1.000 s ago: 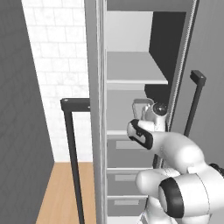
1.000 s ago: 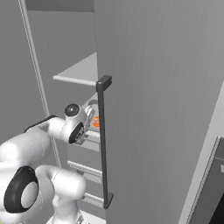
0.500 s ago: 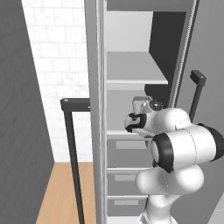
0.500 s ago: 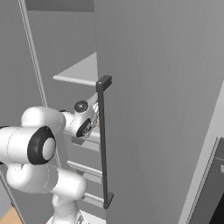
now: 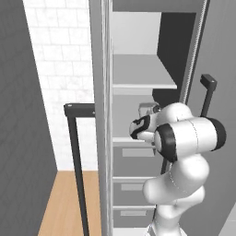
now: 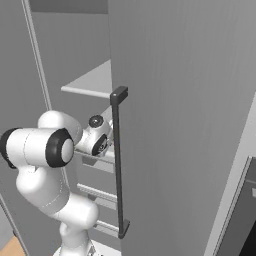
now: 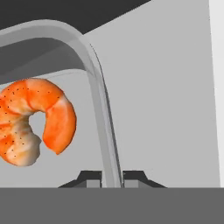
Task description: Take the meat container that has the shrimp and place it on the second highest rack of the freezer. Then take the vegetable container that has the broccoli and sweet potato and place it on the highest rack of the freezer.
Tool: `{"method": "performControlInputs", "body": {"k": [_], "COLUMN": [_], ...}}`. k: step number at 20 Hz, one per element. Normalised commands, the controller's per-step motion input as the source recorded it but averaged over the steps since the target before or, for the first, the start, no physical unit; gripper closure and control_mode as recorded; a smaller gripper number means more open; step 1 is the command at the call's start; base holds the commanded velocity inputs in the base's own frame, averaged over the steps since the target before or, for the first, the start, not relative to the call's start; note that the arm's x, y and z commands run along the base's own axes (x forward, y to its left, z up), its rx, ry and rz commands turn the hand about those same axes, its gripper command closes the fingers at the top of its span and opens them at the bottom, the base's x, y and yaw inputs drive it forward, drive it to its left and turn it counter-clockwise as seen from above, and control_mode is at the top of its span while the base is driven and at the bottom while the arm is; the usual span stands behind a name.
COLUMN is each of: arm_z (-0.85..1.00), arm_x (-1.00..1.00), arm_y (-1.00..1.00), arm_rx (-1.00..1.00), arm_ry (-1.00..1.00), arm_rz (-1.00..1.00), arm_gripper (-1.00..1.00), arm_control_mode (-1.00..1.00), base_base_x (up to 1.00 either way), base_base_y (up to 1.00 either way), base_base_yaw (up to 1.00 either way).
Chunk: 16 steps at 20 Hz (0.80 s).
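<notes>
The gripper (image 7: pixel 112 177) pinches the rim of the meat container (image 7: pixel 94 78), one dark fingertip on each side of the thin grey wall. In the hand view that wall runs from the fingertips away up the picture and curves off to the left at a rounded corner, so the tray reaches forward from the hand; which of its sides is the long one I cannot tell from here. The shrimp (image 7: pixel 35 120) lies inside on the tray floor, left of the gripped wall, curled into a C whose open side faces down the picture; its back is bright orange and its lower end paler. Pale flat grey surface spreads to the right of the rim.

From the base views, the arm reaches into the open freezer (image 5: pixel 138 69), its wrist at the front edge of the second highest rack (image 5: pixel 133 142), below the highest rack (image 5: pixel 143 85). The hand hides part of the tray in those views. The long black bar handle (image 6: pixel 118 160) stands on the open door just beside the wrist. No writing or labels are visible anywhere.
</notes>
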Motion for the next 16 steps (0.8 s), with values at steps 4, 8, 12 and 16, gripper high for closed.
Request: {"method": "performControlInputs", "body": {"k": [4,8,12,16], "arm_z": [-0.16,-0.17,-0.23,-0.19], "arm_x": [0.34,0.41,0.27,0.0], "arm_y": [0.0,0.0,0.0,0.0], "arm_rx": [-0.01,0.0,0.0,0.0], "arm_ry": [0.0,0.0,-0.03,-0.05], "arm_rz": [-0.01,0.0,0.0,0.0], "arm_gripper": [1.0,1.0,1.0,1.0], "arm_control_mode": [-1.0,-1.0,-1.0,-1.0], "base_base_x": [0.0,0.0,0.0,0.0], "base_base_y": [0.0,0.0,0.0,0.0], "base_base_yaw": [0.0,0.0,0.0,0.0]}}
